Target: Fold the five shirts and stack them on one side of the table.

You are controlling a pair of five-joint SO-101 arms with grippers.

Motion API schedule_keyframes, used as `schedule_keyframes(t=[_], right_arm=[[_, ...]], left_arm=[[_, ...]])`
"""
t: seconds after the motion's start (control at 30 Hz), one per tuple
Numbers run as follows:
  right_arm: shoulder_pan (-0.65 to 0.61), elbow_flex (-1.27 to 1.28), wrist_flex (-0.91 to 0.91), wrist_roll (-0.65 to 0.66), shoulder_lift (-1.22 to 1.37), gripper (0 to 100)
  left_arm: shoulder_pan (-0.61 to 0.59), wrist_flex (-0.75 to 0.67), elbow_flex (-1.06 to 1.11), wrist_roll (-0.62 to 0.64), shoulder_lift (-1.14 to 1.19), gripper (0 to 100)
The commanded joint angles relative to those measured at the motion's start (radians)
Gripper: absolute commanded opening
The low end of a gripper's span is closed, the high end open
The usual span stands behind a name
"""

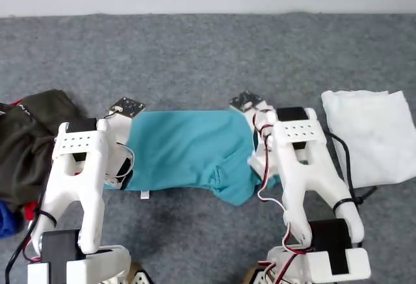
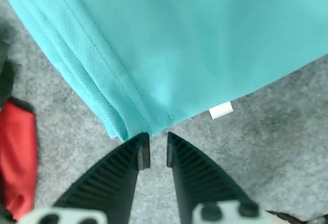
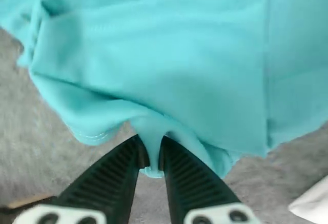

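Right gripper (image 3: 152, 155) is clamped on a bunched fold at one end of the teal shirt (image 1: 188, 151). Left gripper (image 2: 155, 149) stands at the opposite hem corner, jaws a narrow slit apart with carpet showing between and no cloth in them. The shirt lies mid-table (image 1: 195, 56) between the arms, folded lengthwise, apparently part-way through. One white shirt (image 1: 367, 134) lies folded at the right side. A heap of dark, red and blue garments (image 1: 29, 141) awaits folding at the left
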Motion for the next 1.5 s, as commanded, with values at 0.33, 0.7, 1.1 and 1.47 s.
schedule_keyframes(t=[0.33,0.7,1.1,1.47], right_arm=[[0.002,-0.097,-0.168,-0.080,-0.001,0.9],[0.025,-0.104,-0.236,-0.147,0.197,5.9],[0.193,-0.315,-0.196,-0.149,0.222,15.8],[0.082,-0.238,0.216,-0.061,0.116,15.3]], left_arm=[[0.009,0.000,0.001,-0.009,-0.037,6],[0.009,0.000,0.001,-0.009,-0.037,6],[0.009,0.000,0.001,-0.009,-0.037,6],[0.009,0.000,0.001,-0.009,-0.037,6]])
